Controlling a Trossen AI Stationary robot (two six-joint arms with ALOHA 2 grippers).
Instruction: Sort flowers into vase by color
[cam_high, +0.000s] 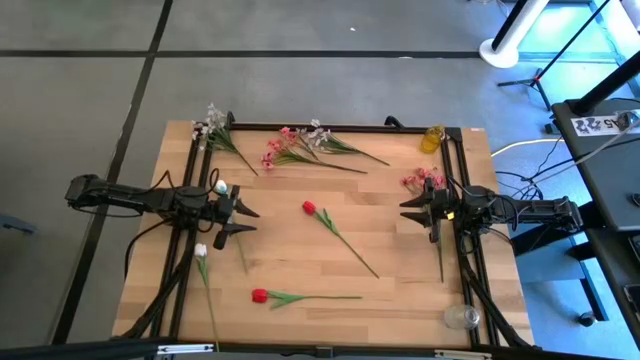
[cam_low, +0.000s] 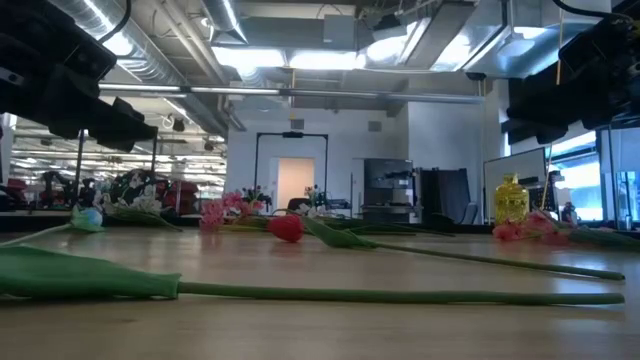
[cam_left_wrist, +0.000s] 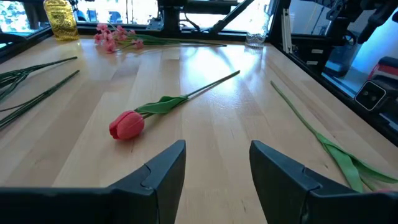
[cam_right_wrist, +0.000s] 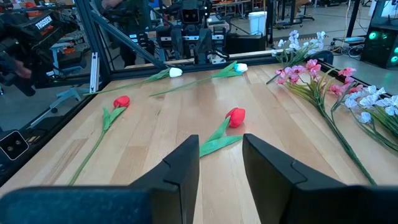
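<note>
On the left side of the light wooden slatted table (cam_high: 300, 260), the left gripper (cam_high: 243, 220) hangs over the boards with its two dark fingers (cam_left_wrist: 163, 174) spread fairly wide and nothing between them. Just beside it lie two white tulips on thin green stems, one bloom (cam_high: 221, 187) near its far finger, the other (cam_high: 200, 250) near its wrist, with the stem running toward the table's near edge. At the far left corner sits a spray of tiny white blossoms (cam_high: 212, 124).

Ahead of the left gripper, well apart from it and near the table's middle, lies a red tulip with a green leaf and long stem (cam_high: 309, 208); the left wrist view shows it (cam_left_wrist: 127, 124) beyond the fingertips, off to one side of the gap. A second red tulip (cam_high: 260, 295) lies near the front edge. Along the far edge rests a mixed bundle of pink and white blossom sprays (cam_high: 300, 145).

Further right, a small yellow vase (cam_high: 432, 138) stands at the far right corner. A spray of small pink blossoms (cam_high: 420, 180) lies just beside the right gripper (cam_high: 408, 210), which hangs at the table's right side, its fingers (cam_right_wrist: 183, 168) narrowly parted and empty. A clear glass vase (cam_high: 461, 317) stands at the near right corner.
</note>
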